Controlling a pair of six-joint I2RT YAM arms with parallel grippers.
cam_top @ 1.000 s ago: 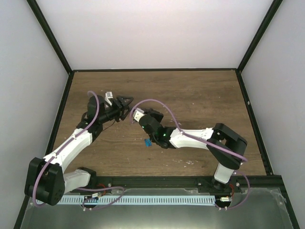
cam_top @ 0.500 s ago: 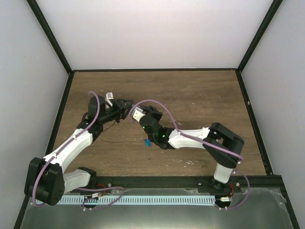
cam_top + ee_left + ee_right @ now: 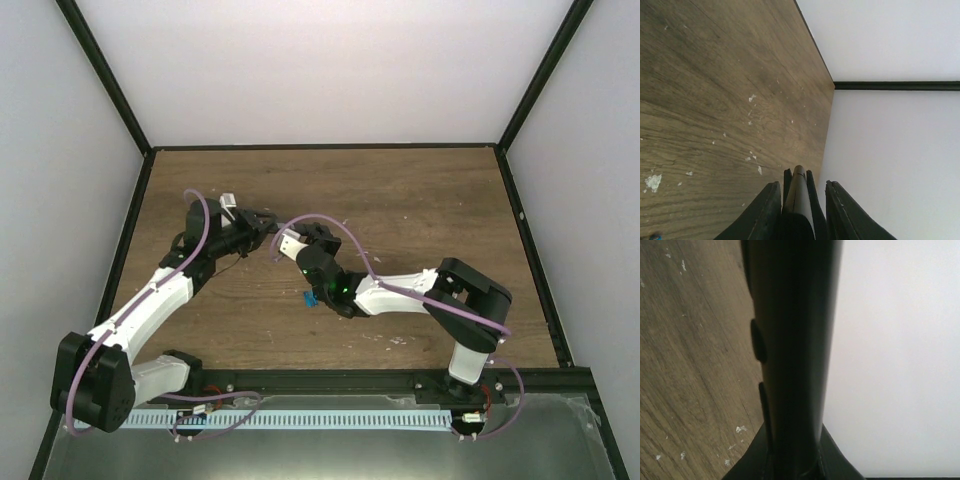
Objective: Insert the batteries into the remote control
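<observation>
The remote control (image 3: 795,340), a long black bar with side buttons, is held off the table by my right gripper (image 3: 792,460), which is shut on it. My left gripper (image 3: 803,183) has its jaws drawn in around the remote's far end (image 3: 799,200). One finger (image 3: 767,210) lies against it, and a thin slit shows beside the other finger (image 3: 840,210). In the top view the two grippers meet at mid-left, the left (image 3: 260,226) facing the right (image 3: 292,238). One blue battery (image 3: 310,297) lies on the wood right beside the right arm's wrist.
White specks (image 3: 752,98) dot the wooden table (image 3: 420,200). White walls with a black frame (image 3: 325,147) close in the back and sides. The right arm's forearm (image 3: 400,292) stretches low across the middle.
The left gripper has barely moved, but its jaws have narrowed around the remote's end. The right gripper has stayed nearly in place. The battery has not moved.
</observation>
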